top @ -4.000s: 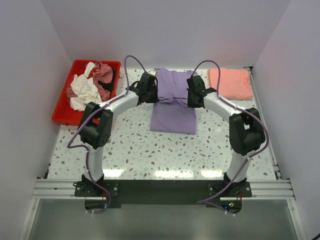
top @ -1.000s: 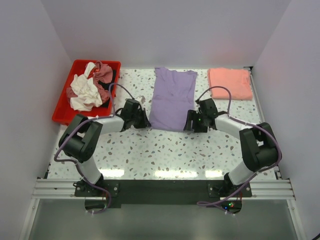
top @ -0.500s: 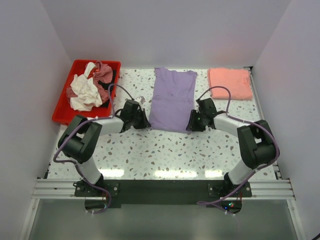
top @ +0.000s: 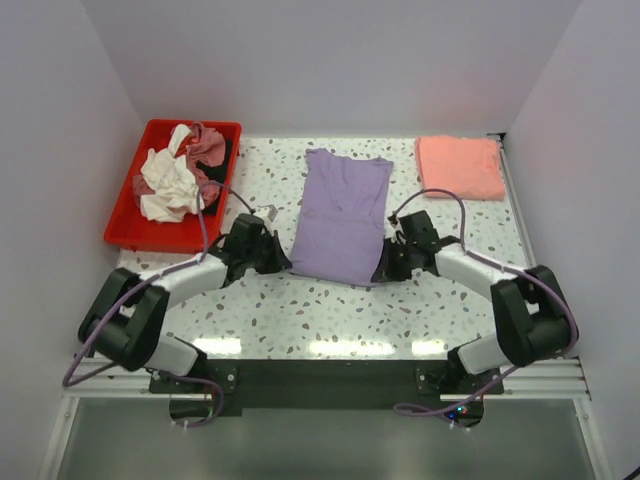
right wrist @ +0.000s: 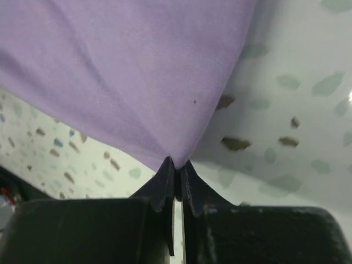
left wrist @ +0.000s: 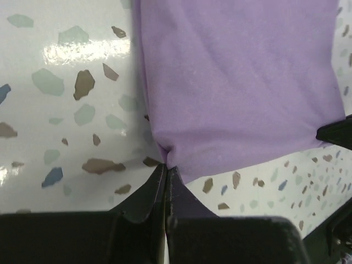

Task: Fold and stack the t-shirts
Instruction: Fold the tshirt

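A lavender-purple t-shirt (top: 342,215) lies flat in the middle of the table, folded into a long strip. My left gripper (top: 282,262) is shut on its near left corner; the left wrist view shows that corner of the lavender-purple t-shirt (left wrist: 231,82) pinched at the left gripper (left wrist: 166,166). My right gripper (top: 381,274) is shut on the near right corner, where the right wrist view shows the lavender-purple t-shirt (right wrist: 137,71) drawn into a point at the right gripper (right wrist: 177,163). A folded salmon-pink t-shirt (top: 459,167) lies at the back right.
A red tray (top: 128,225) at the back left holds crumpled white (top: 168,186), dusty-rose (top: 207,148) and dark shirts. The speckled table (top: 320,315) is bounded by white walls on three sides. The arm bases stand on the rail at the near edge.
The right gripper has shut on the shirt's near right corner. Both grippers have drawn back toward the near edge, dragging the lavender shirt a little nearer.
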Motion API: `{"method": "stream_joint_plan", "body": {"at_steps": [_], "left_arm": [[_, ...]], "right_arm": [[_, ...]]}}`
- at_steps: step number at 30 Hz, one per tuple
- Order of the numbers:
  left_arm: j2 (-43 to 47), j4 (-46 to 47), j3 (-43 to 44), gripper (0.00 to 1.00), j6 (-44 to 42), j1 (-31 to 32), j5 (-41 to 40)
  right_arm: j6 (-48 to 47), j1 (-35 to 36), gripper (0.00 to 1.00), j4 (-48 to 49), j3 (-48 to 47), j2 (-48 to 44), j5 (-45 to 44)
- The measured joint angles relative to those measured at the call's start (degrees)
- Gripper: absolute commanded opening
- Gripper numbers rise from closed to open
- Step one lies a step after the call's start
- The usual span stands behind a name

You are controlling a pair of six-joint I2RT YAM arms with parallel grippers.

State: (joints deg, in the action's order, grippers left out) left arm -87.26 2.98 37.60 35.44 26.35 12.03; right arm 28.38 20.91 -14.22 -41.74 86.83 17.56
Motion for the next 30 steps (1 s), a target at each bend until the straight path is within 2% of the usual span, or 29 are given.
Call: {"method": "stream_joint_plan", "body": {"at_steps": [7,15,23,30], "left_arm": [[23.8,-9.0,-1.9,0.00,0.5,0.7,-3.0],[43.9,-18.8,-1.8,0.00,2.8,1.1,-5.1],[50.0,-25.5,1.4,0.00,4.0,1.4,-5.3],[52.1,-27.5,2.9,0.00,4.6,1.6,-7.3]], "right_arm": [[-1.4,2.9,0.02,-14.1,-2.1,-18.1,6.8],[-3.1,4.2,0.04,-29.1,-6.7,-25.7,19.8],[-3.3,6.0,0.02,-34.5,-8.2,-31.0,30.2],[-2.5,6.1,0.02,-34.6,-8.2,-32.6,32.0]]}}
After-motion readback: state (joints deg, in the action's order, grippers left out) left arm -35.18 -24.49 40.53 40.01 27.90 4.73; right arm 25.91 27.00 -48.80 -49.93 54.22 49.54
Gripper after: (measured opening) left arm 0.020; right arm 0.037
